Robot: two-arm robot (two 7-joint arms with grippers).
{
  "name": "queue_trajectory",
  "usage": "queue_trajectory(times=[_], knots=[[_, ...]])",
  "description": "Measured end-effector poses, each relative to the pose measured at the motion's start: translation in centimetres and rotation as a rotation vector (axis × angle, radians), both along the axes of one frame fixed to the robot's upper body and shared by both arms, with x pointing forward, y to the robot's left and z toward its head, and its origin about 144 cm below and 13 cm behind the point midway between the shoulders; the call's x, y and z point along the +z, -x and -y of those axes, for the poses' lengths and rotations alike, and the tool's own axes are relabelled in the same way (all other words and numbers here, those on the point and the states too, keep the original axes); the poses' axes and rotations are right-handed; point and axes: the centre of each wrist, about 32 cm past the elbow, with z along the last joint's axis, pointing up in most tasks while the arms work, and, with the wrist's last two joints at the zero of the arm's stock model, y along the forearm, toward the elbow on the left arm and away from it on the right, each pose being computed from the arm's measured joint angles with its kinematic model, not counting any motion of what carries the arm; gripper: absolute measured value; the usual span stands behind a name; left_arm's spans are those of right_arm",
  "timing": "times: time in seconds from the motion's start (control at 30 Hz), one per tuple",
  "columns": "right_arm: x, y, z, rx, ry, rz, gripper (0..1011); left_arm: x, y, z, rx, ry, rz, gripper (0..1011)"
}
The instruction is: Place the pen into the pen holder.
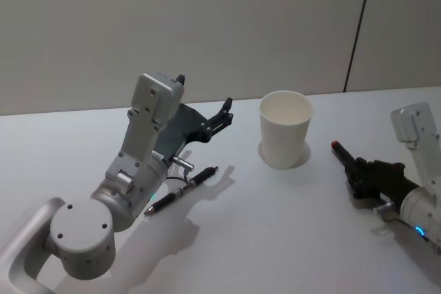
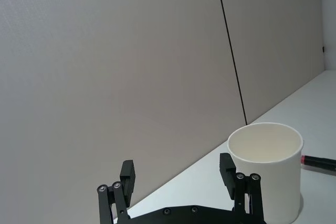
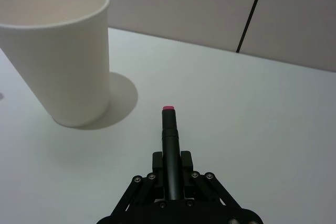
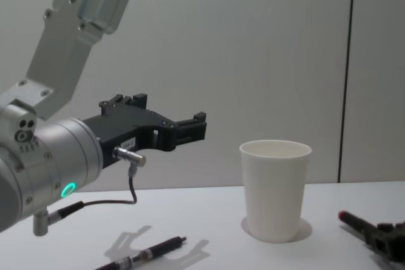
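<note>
Pinched tight in the right gripper: a dark pen with a red end, barrel poking out past the fingertips toward the pen holder. Held low, just over the white table, on the right side, red end near the cup yet clear of it.

At the left gripper: jaws spread wide, nothing between them. Raised well above the table, aimed toward the cup from the left, stopping short of its rim.

Under that left arm, flat on the table: a second pen, dark too, angled roughly toward the cup and well apart from it.

Between the two grippers, upright on its base: the plain white paper cup with a rolled rim. Empty inside, bare white wall as far down as the head view looks in.
</note>
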Motion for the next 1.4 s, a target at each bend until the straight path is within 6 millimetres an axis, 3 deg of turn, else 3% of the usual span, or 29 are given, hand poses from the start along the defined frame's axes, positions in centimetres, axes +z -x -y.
queue_trajectory(times=[0.93, 1.4], knots=[[1.5, 0.2, 0.5, 0.014, -0.050, 0.383, 185, 0.0, 0.0, 0.0, 0.000, 0.000, 0.000, 1001], [2.7, -1.2, 0.4, 0.040, -0.112, 0.616, 185, 0.0, 0.0, 0.0, 0.000, 0.000, 0.000, 1001]])
